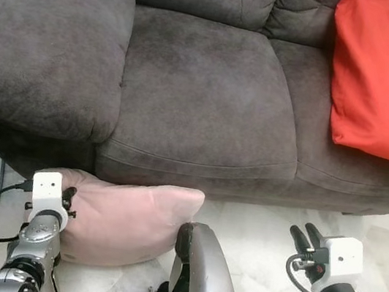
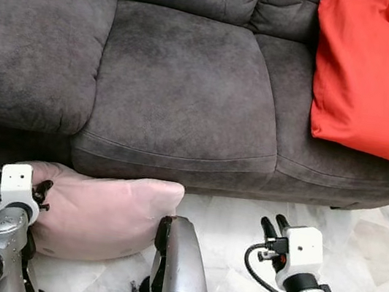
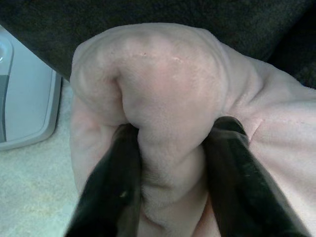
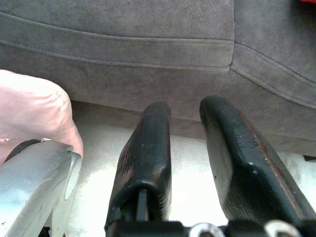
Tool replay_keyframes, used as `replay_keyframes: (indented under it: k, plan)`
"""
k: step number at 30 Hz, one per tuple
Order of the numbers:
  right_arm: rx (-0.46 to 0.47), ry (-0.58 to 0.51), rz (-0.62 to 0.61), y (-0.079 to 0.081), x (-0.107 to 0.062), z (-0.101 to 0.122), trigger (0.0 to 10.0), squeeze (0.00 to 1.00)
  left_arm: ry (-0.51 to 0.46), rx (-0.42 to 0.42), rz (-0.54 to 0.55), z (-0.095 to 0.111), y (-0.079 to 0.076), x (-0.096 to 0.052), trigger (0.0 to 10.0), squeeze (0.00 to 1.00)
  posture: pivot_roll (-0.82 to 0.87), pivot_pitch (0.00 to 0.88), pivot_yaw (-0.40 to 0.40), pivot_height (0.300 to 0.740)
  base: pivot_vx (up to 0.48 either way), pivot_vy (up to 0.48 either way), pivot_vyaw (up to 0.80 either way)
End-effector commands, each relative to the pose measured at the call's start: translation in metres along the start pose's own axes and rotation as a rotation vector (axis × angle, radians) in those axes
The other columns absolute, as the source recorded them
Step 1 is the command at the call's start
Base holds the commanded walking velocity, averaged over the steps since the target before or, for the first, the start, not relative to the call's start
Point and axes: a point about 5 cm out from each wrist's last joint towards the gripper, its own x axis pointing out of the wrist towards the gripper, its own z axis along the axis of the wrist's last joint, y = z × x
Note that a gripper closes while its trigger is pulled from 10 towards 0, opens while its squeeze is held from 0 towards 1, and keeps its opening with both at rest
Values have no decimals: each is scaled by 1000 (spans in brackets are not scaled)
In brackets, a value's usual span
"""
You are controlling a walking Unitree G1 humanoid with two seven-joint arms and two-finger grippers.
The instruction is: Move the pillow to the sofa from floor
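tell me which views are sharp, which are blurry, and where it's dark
Left eye view: sharp and evenly lit, the sofa darkest under its front edge. Left wrist view: the pink pillow is in focus, the left gripper pinching it soft and dark. Right wrist view: the right gripper is sharp close to the lens.

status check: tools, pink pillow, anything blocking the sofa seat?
Left tool shut on pink pillow, pillow on floor against sofa base. Right tool open, holding nothing. Red pillow on right seat; left seat free.
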Motion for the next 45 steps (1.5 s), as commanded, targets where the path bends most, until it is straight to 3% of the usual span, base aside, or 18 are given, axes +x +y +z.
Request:
replay_keyframes:
  k: [1,34,44,45]
  plan:
    - [9,16,-16,-4,-3,-2,10000,0,53,15,16,-13,2,-4,0,0,-119,204,-254,472,0,0,0]
    - [40,19,-5,8,0,-7,10000,0,38,36,13,-10,5,-3,0,0,-91,207,-229,472,0,0,0]
    - [66,21,2,17,8,-14,10000,0,-90,21,38,3,-4,-4,0,0,-62,200,-206,472,0,0,0]
    - [71,20,-2,18,9,-15,10000,0,-154,2,13,9,-9,-6,10000,0,-58,198,-200,472,0,0,0]
